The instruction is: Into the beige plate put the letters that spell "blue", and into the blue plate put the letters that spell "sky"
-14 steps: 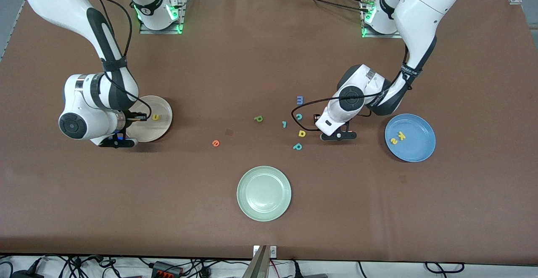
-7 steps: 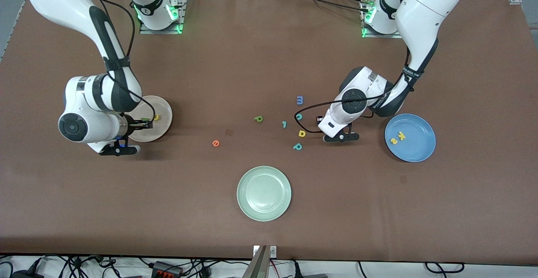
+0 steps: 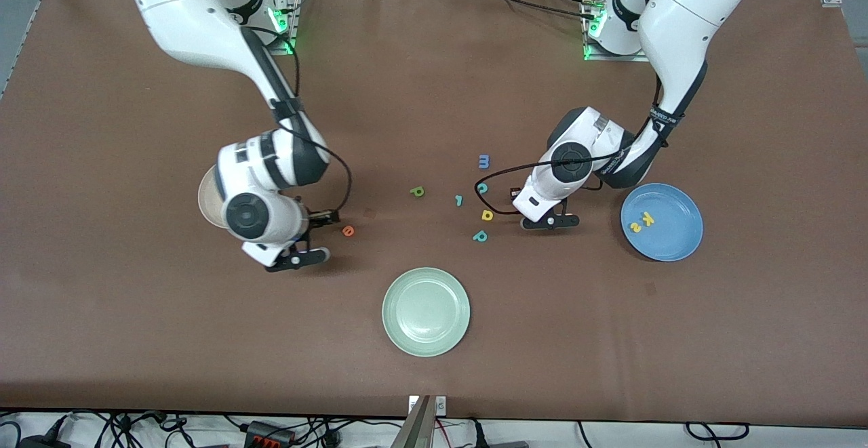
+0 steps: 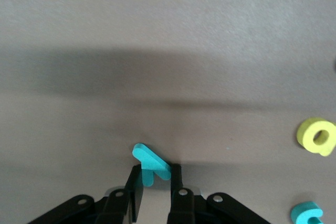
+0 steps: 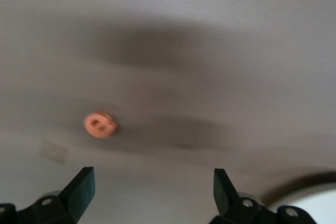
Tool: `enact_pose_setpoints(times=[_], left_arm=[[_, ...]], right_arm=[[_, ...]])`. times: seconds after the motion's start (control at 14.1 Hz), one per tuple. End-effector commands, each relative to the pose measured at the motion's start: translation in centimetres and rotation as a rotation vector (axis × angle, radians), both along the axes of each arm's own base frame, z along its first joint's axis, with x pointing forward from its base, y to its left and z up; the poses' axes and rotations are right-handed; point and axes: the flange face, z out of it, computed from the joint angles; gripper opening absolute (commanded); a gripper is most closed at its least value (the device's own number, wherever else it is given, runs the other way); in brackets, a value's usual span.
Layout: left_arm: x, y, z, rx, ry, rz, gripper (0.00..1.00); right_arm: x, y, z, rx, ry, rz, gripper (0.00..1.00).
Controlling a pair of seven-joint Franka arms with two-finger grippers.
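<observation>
Letters for "sky" are sitting split between two spots: the yellow s (image 3: 635, 227) and yellow k (image 3: 648, 218) are lying inside the blue plate (image 3: 678, 245) toward the left arm's end of the tabletop, while the teal y (image 4: 151, 162) is being pinched between the narrowed fingers of the left gripper (image 4: 156, 195), low over the tabletop beside that plate and close to the cluster of loose letters in the middle.

In that cluster a yellow d-like letter (image 3: 487, 215), a teal p (image 3: 480, 236), a small teal l (image 3: 459, 200), a teal c (image 3: 482, 188) and a blue letter (image 3: 484, 161) are lying near one another, with the green b (image 3: 417, 192) a little apart toward the right arm's end.

The right gripper (image 3: 324, 217) is hanging with its fingers spread wide and holding nothing, just beside the orange e (image 3: 348, 231), which is lying on the bare tabletop. The beige plate (image 3: 205, 202) is sitting mostly hidden under the right arm's wrist, so its contents cannot be told.

A pale green plate (image 3: 426, 312) is resting near the middle of the tabletop edge closest to the front camera.
</observation>
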Motion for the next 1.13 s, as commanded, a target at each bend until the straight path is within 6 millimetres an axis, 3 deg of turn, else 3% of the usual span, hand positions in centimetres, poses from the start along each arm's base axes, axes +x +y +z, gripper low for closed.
enact_pose_setpoints(times=[0.0,0.07,0.21,0.35,0.42,0.64,0.78,0.85,0.92,0.99,1.06], left_arm=[[1.6,2.5,3.4,0.048,-0.013,0.011,0.09],[2.1,3.3,4.4,0.062,-0.008,0.003,0.09],[4.1,6.7,6.6,0.085,0.017,-0.048,0.09],[5.7,11.0,8.3,0.094,0.062,-0.101,0.09],[6.2,13.2,9.0,0.09,0.07,-0.121,0.09],[7.3,22.4,9.0,0.044,0.094,-0.19,0.1],[6.9,26.5,8.0,0.025,0.121,-0.187,0.12],[6.2,27.2,7.1,0.022,0.143,-0.184,0.18],[5.8,27.2,6.5,0.019,0.157,-0.183,0.49],[5.7,27.2,6.4,0.021,0.16,-0.173,0.99],[5.9,27.2,6.9,0.024,0.158,-0.172,1.0]], right_arm=[[0.0,2.9,-0.1,0.011,-0.053,0.025,1.0],[-0.2,4.3,-0.7,-0.002,-0.096,0.093,1.0],[-0.7,6.6,-2.2,-0.02,-0.167,0.18,1.0],[-1.0,7.6,-3.9,-0.015,-0.194,0.201,1.0],[-1.1,7.6,-4.4,-0.012,-0.193,0.196,0.94],[-1.3,7.4,-4.7,-0.02,-0.181,0.203,0.76],[-1.3,7.2,-4.8,-0.024,-0.175,0.223,0.69],[-1.2,7.0,-4.7,-0.024,-0.175,0.233,0.67],[-1.1,6.6,-4.8,-0.025,-0.172,0.23,0.62],[-1.1,6.6,-4.8,-0.026,-0.169,0.222,0.6],[-1.2,6.6,-4.8,-0.027,-0.163,0.22,0.6]])
